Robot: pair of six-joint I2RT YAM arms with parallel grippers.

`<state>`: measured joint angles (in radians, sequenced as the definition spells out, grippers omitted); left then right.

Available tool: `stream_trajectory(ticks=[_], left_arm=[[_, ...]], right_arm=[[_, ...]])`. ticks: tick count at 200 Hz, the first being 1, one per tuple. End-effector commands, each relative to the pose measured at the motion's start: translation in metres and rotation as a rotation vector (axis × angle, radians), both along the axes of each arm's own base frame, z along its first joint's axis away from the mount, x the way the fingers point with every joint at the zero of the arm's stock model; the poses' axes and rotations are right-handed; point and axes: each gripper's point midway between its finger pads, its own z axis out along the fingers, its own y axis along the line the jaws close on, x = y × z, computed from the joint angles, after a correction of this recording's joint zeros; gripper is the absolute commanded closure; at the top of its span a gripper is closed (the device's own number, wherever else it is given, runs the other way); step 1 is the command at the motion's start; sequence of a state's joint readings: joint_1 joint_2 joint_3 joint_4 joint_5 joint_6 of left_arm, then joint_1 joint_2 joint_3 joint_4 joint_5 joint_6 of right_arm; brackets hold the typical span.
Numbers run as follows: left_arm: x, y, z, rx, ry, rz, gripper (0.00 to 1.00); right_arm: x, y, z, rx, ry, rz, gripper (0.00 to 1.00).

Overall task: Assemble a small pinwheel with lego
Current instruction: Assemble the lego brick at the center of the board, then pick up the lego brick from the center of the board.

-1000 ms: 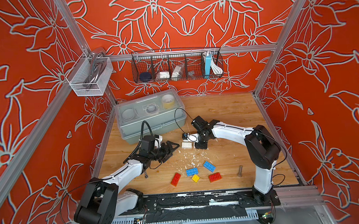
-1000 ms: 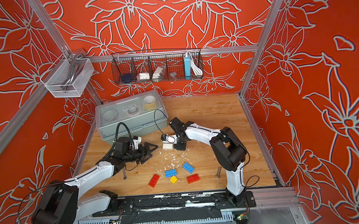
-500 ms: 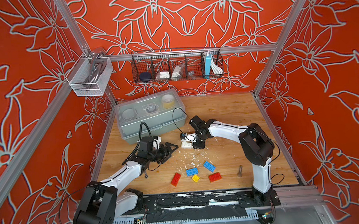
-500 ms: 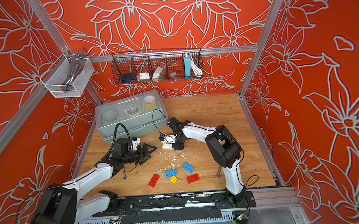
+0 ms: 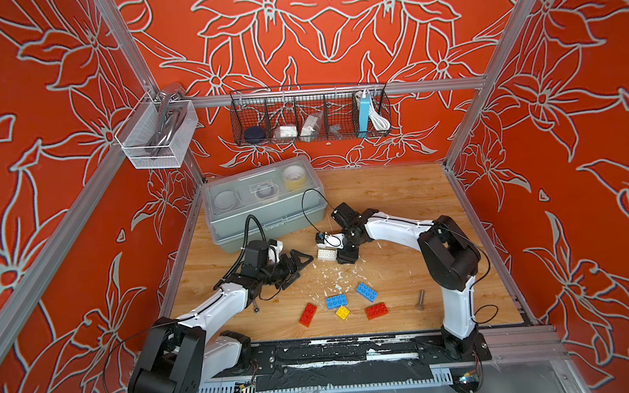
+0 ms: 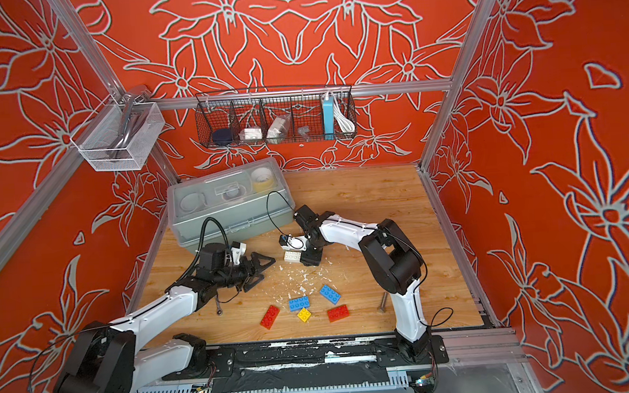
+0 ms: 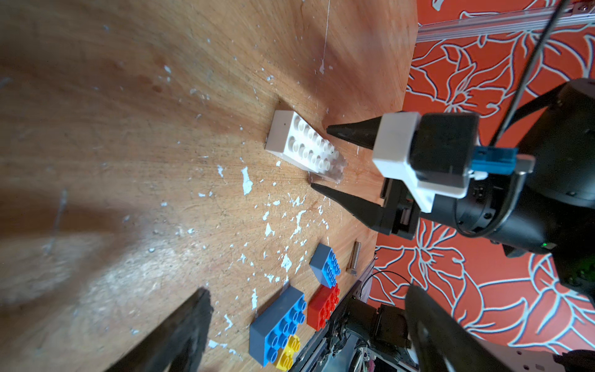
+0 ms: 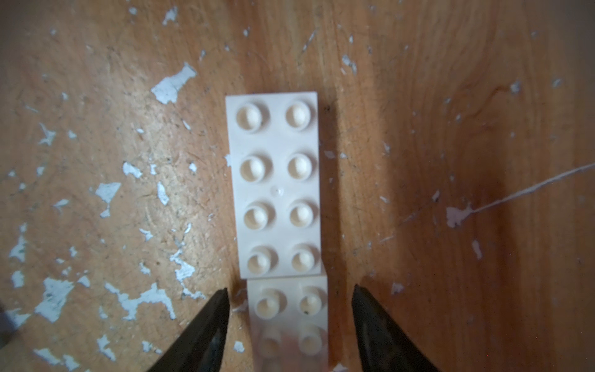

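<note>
Two white lego bricks (image 8: 277, 183) lie stacked with an offset on the wood, the upper one covering part of the lower (image 8: 289, 309); both top views show them (image 5: 326, 254) (image 6: 291, 257). My right gripper (image 8: 289, 293) is open, its fingers either side of the lower brick's end with gaps; the left wrist view shows the same (image 7: 320, 157). My left gripper (image 5: 298, 269) is open and empty, left of the white bricks. Nearer the front lie two red (image 5: 308, 314) (image 5: 377, 310), two blue (image 5: 336, 301) (image 5: 366, 292) and one yellow brick (image 5: 343, 312). No assembled pinwheel is in view.
A grey metal bolt (image 5: 420, 300) lies right of the coloured bricks. A grey lidded plastic box (image 5: 265, 211) stands at the back left. White flakes (image 5: 338, 276) litter the wood. A wire basket (image 5: 310, 115) and a mesh basket (image 5: 156, 139) hang on the walls.
My right gripper's jaws have spread apart around the white bricks. The left gripper's jaws have also widened a little; the arms have hardly shifted.
</note>
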<state>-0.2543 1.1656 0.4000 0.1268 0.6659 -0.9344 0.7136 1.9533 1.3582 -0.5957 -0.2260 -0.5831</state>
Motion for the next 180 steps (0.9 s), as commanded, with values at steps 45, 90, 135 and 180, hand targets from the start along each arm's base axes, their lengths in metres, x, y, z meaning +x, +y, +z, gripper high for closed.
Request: stream_trajectory(ticks=[45,90,135,180], left_arm=[[-0.042,0.005,0.008,0.000,0.049,-0.052,0.13],[-0.048,0.022,-0.002,0.002,0.056,0.010,0.14],[-0.048,0.028,-0.001,0.011,0.045,0.023,0.15],[-0.048,0.029,-0.005,0.025,0.046,0.020,0.15]], right_arm=[[-0.066,0.005,0.070,0.133,-0.094,0.070,0.37],[-0.133,0.025,0.052,0.136,-0.050,0.206,0.37],[-0.153,0.038,0.023,0.057,-0.013,0.268,0.37],[-0.158,0.038,0.009,0.008,0.006,0.289,0.39]])
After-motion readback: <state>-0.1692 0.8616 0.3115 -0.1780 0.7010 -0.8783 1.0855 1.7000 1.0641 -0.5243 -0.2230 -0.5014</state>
